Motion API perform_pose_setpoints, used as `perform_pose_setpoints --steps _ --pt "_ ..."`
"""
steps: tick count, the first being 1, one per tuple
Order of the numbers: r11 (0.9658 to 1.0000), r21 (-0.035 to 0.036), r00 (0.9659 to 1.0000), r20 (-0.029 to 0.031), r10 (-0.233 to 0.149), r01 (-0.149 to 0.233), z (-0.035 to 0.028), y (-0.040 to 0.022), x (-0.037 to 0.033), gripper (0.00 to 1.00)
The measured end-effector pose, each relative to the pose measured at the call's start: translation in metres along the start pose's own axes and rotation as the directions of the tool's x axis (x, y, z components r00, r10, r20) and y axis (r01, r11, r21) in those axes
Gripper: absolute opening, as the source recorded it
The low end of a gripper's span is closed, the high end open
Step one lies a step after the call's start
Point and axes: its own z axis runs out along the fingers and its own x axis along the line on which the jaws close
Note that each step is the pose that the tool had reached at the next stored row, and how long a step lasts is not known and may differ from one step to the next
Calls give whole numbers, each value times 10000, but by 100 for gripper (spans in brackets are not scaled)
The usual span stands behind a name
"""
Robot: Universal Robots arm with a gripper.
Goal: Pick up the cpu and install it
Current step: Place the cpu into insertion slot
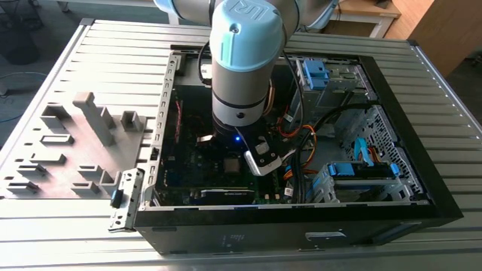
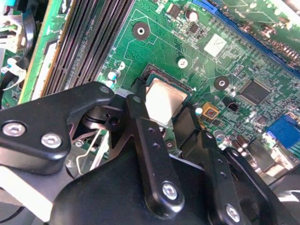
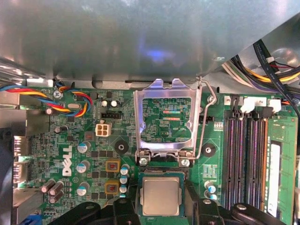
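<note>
We find the arm (image 1: pixel 239 68) standing near upright. Its grey tube and pale blue joint caps reach down through the open side of the computer case (image 1: pixel 301 228), with the wrist over the board. In the second wrist view the gripper (image 2: pixel 164 117) points down with two matte black fingers (image 2: pixel 146 140), flat bars fixed with bright screw heads. The fingers stand parted by no more than the chip's own width and bear on two opposite edges of the cpu (image 3: pixel 161 196); nothing else is in their grip. The cpu is one small square with a dull silver-grey metal lid on a green rim. It lies level within its socket (image 2: pixel 154 71), between the fingertips.

Just beyond it in the first wrist view, one bright stamped-steel load frame (image 3: pixel 164 117) stands hinged open. One bent wire lever (image 3: pixel 206 122) is raised beside it. The motherboard (image 3: pixel 216 164) is glossy green and studded with small round capacitors. On it we count two square copper-coloured components (image 3: pixel 112 165), one white four-hole connector (image 3: pixel 102 130) and one bundle of coloured wires (image 3: pixel 70 98). Long black memory slots (image 3: pixel 246 154) run beside the socket.

Farther out, in the exterior view, the black case lies open side up on a ribbed aluminium table (image 1: pixel 113 51). One grey moulded fixture tray (image 1: pixel 68 152) sits at the exterior view's left.
</note>
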Motion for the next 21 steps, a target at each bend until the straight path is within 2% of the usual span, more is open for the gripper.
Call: perform_pose_setpoints --steps 17,21 --pt "10000 2 10000 0 1 -1 6 0 -14 47" --pt "9999 22 9999 2 168 -168 7 0 -15 47"
